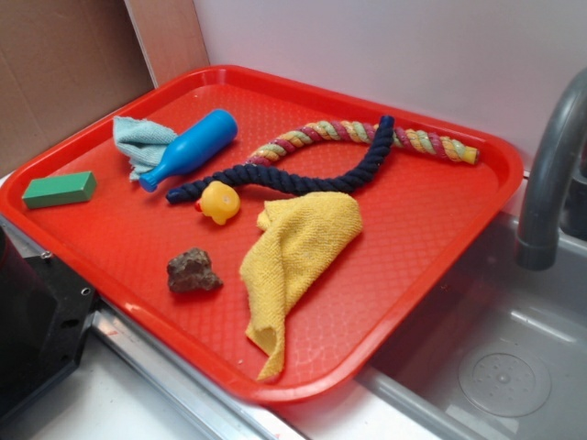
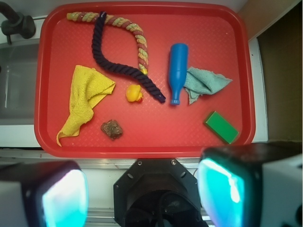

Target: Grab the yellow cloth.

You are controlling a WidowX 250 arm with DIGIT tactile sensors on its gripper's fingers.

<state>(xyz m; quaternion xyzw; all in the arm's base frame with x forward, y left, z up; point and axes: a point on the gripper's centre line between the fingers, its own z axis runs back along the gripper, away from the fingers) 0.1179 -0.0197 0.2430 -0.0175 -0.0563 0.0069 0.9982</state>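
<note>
Item: yellow cloth, mustard terry, lying crumpled toward the near edge of the red tray, beside the yellow duck and the brown rock, tapering to a narrow tail at the tray rim.

Handling: likely proving light, soft and floppy, draping when lifted; no slip or breakage risk expected. The bunched, folded upper portion is offering the thickest hold; the thin tail is a poorer choice.

Gripper: hanging well above the tray and apart from the cloth, fingers standing spread wide, holding nothing.
</note>
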